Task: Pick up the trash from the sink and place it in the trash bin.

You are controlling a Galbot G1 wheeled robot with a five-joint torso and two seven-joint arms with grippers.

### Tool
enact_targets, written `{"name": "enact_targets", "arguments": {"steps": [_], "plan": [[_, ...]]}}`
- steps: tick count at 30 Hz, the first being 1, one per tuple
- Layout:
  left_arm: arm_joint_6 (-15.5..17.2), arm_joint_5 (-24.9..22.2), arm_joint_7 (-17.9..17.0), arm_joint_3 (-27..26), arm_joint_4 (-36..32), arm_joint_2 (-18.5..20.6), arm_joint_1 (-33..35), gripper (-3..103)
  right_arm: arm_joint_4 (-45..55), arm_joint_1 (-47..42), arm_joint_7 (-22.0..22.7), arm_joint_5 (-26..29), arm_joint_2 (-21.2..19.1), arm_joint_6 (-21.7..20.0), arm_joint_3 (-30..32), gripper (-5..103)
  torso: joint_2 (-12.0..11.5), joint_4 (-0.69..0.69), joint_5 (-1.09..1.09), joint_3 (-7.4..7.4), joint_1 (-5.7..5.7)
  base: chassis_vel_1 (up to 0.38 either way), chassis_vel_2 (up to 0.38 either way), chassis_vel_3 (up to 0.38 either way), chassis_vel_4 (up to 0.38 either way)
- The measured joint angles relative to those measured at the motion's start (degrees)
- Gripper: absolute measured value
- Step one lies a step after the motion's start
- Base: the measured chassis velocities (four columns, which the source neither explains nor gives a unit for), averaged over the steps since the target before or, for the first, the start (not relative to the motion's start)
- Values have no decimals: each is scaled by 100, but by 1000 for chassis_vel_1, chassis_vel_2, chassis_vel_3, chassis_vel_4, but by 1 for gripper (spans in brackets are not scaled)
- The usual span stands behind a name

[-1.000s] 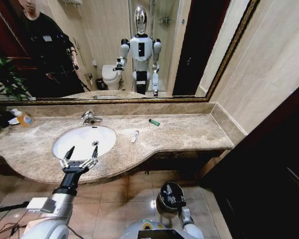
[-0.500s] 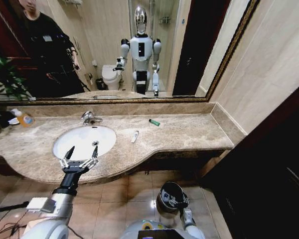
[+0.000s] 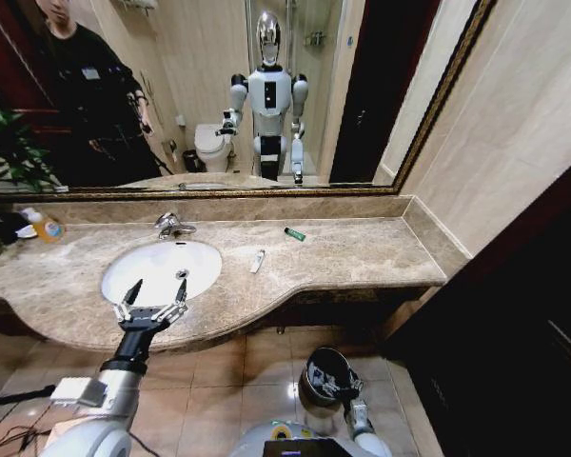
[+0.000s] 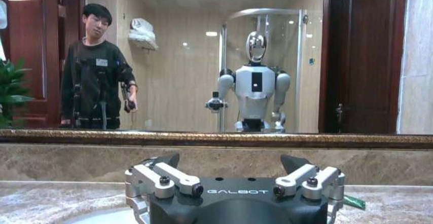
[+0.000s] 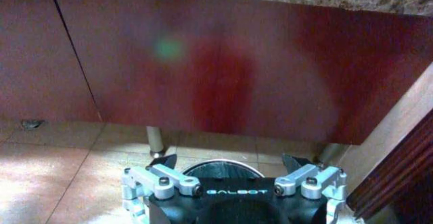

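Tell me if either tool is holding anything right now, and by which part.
Nothing is held. The left tool is open over the sink; the right tool is open over the trash bin.

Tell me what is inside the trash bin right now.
The trash bin stands on the floor tiles with the open right gripper over its mouth. Its inside looks dark; some crumpled whitish-grey trash can be made out, and the gripper covers part of the opening.
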Motion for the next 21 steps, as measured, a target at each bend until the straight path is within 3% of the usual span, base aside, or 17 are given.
{"name": "enact_targets", "arguments": {"steps": [11, 15, 21], "plan": [[0, 0, 0, 0, 0, 0, 0, 100, 507, -329, 6, 186, -184, 76, 74, 100, 0, 0, 1, 0, 0, 0, 0, 0, 0], [0, 0, 0, 0, 0, 0, 0, 100, 1643, -874, -1, 622, -414, -50, 82, 100, 0, 0, 0, 0, 0, 0, 0, 0, 0], [0, 0, 0, 0, 0, 0, -1, 100, 2967, -1391, -64, 783, -469, -316, 140, 100, 0, 0, 0, 0, 0, 0, 0, 0, 0]]}}
